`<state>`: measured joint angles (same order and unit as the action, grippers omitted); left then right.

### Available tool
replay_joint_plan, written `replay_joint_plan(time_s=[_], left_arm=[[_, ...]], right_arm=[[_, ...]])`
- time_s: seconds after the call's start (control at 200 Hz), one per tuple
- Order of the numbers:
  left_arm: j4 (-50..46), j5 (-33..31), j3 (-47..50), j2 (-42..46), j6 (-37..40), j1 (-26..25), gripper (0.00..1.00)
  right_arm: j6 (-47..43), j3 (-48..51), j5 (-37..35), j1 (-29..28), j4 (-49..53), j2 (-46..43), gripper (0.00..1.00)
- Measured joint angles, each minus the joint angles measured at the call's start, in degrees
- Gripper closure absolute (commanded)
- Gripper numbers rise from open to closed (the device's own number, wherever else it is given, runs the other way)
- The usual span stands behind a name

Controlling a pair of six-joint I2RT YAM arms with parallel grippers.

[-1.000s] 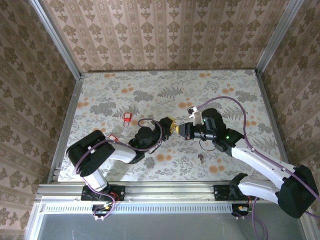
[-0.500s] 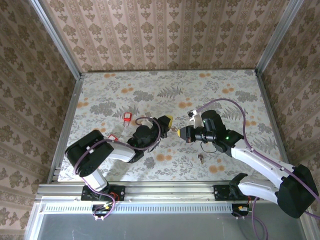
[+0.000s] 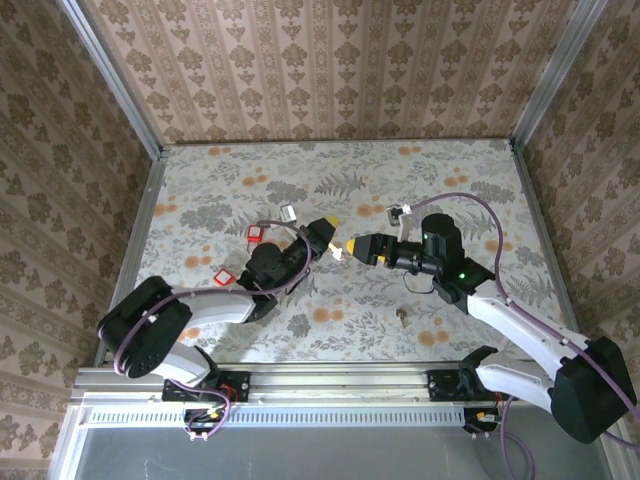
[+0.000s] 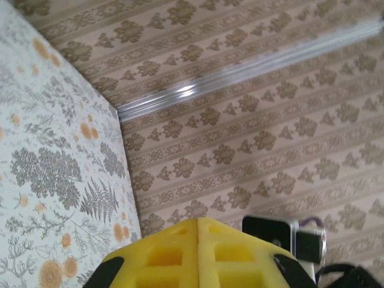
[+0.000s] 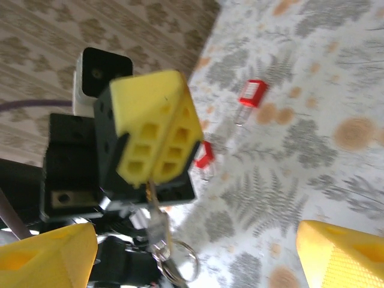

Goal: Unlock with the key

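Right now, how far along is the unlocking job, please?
Done: the key hangs from the shut left gripper, above the table. In hand: the right gripper stands open beside it. Left: the farther red padlock and the nearer red padlock lie on the table, key not yet inserted.

Pads of the left gripper (image 5: 157,144) are matt yellow plastic, moulded with pockets. The key (image 5: 157,227) below them appears to be bare bright metal, though blurred. The table (image 3: 450,190) surface is matt and printed.
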<state>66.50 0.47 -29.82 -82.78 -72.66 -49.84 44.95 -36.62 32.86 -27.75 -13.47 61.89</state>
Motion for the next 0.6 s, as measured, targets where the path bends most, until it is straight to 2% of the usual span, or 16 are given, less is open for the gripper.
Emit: replay_joint_plan(time_s=[0.265,0.6], left_arm=[[-2.3,0.5,-0.4,4.6,11.0,-0.4,1.0],[0.3,-1.8,0.0,5.6,15.8,-1.2,1.0]], right_arm=[[10.8,5.0,4.2,-0.9,-21.1,6.8,0.18],[18.1,7.7,5.0,-4.1,-37.6,9.5,0.39]])
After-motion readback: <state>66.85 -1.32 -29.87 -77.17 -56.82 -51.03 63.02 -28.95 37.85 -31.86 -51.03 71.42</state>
